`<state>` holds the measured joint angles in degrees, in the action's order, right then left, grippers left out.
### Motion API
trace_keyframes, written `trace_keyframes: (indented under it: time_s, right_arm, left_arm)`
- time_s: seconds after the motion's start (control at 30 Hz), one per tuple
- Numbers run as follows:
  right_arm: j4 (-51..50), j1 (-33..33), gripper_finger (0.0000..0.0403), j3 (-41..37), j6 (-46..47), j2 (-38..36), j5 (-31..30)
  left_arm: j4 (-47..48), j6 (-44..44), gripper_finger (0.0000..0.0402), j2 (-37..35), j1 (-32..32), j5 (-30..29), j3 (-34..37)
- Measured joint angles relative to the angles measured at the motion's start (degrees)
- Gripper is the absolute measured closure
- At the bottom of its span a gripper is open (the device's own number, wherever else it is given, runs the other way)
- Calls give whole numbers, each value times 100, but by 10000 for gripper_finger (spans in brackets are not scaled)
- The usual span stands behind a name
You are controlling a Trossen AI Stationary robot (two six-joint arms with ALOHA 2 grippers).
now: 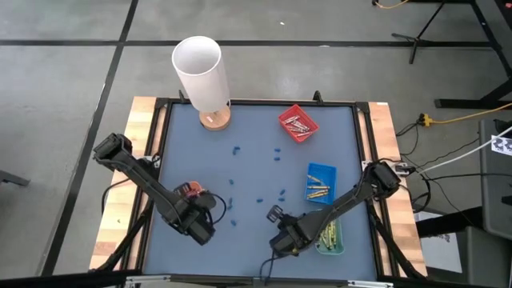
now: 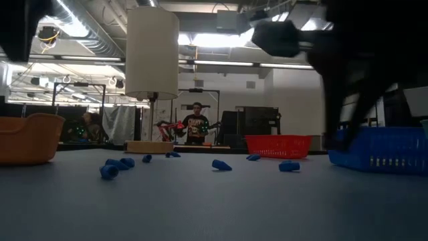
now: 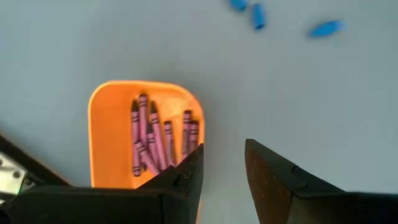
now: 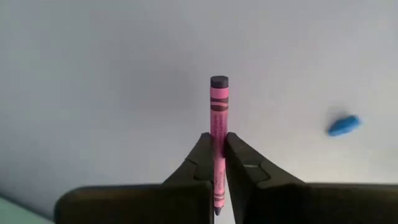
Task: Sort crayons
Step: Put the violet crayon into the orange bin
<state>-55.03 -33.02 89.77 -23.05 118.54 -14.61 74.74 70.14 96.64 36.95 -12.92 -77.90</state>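
Note:
A pink crayon [image 4: 218, 118] sits between the fingers of my right gripper [image 4: 218, 149], which is shut on it above the blue mat near the front edge [image 1: 282, 240]. My left gripper [image 3: 224, 168] stands open over bare mat beside an orange tray [image 3: 109, 124]. In that tray several pink-purple crayons [image 3: 155, 140] lie on the floor. In the high view my left gripper [image 1: 200, 230] is at the front left, just nearer than the orange tray [image 1: 190, 190]. More crayons lie in the red tray [image 1: 298, 122], the blue tray [image 1: 321, 183] and the pale green tray [image 1: 330, 238]. My right gripper pinches the pink crayon around the middle of its paper wrapper [image 4: 218, 138] between its two fingers. The fingers come steeply from above. The crayon's flat end [image 4: 219, 82] sticks out on one side of the fingers and its other end on the other side.
A tall white tube [image 1: 200, 68] stands on a wooden disc at the mat's far edge. Small blue bits [image 1: 260, 180] are scattered over the middle of the mat. A black frame [image 1: 256, 102] rims the mat. A person [image 2: 196, 124] stands far behind the table.

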Motion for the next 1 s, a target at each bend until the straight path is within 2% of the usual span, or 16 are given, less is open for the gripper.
trace_keyframes:
  time_s: [0.07,0.2,0.37,0.47,0.57,0.8,1.0]
  right_arm:
    - [99,168,390,125,-134,0,2]
    - [445,516,386,384,-335,-4,-21]
    - [1616,909,385,442,-809,-11,43]
    - [2402,1139,384,442,-1103,-13,357]
    - [3179,1380,384,442,-1330,-13,818]
    - [4826,1916,384,442,-1482,-2,1767]
    - [6077,2235,384,450,-1482,338,2400]
  left_arm:
    - [85,-45,300,0,48,-93,-248]
    - [453,-45,300,0,210,-695,-813]
    - [1219,-42,300,-4,447,-1495,-1690]
    - [1549,-101,300,-23,575,-2090,-2223]
    - [1452,-696,300,-245,663,-2840,-2494]
    - [1538,-1302,300,-1173,645,-4248,-2452]
    - [1518,-1965,300,-2118,656,-4954,-2103]
